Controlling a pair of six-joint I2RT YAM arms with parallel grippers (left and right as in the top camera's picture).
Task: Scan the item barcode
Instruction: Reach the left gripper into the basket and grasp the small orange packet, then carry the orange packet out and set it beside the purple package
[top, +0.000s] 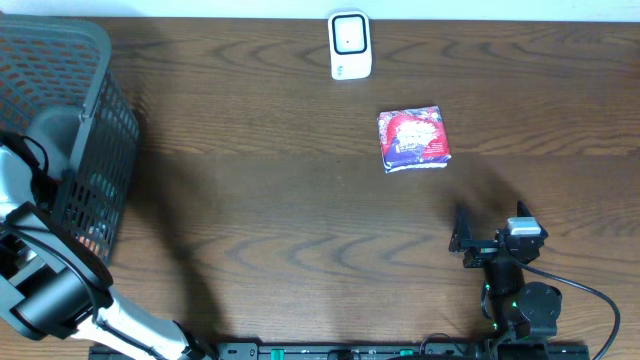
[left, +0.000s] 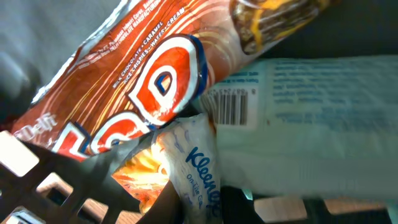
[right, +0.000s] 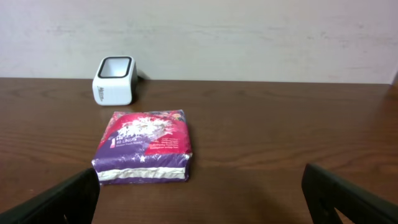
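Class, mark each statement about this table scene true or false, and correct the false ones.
1. The scanner touches the purple packet. False: they lie apart on the table.
2. The right claw is open and empty. True.
3. The basket stands by the right arm. False: it stands on the other side, with the left arm reaching into it.
4. A pale pack in the basket shows a barcode. True.
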